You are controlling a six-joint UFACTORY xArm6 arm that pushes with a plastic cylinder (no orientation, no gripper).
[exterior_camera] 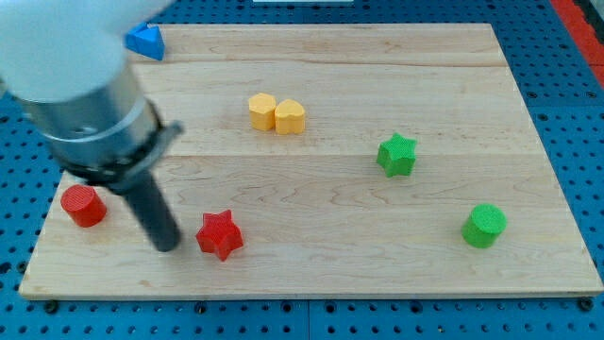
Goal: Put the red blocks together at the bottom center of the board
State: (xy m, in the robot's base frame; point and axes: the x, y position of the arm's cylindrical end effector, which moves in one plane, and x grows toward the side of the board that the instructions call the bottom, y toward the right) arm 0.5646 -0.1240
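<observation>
A red star block (220,234) lies near the board's bottom edge, left of centre. A red cylinder block (83,205) stands at the bottom left, close to the board's left edge. My tip (168,246) rests on the board between the two red blocks, nearer the star, a short gap to its left. The thick arm body above the rod covers the upper left of the view.
Two yellow blocks (276,113) touch each other at the upper middle. A green star (396,155) lies right of centre and a green cylinder (484,226) at the lower right. A blue block (147,42) sits at the top left, partly hidden by the arm. The wooden board (377,274) lies on a blue pegboard.
</observation>
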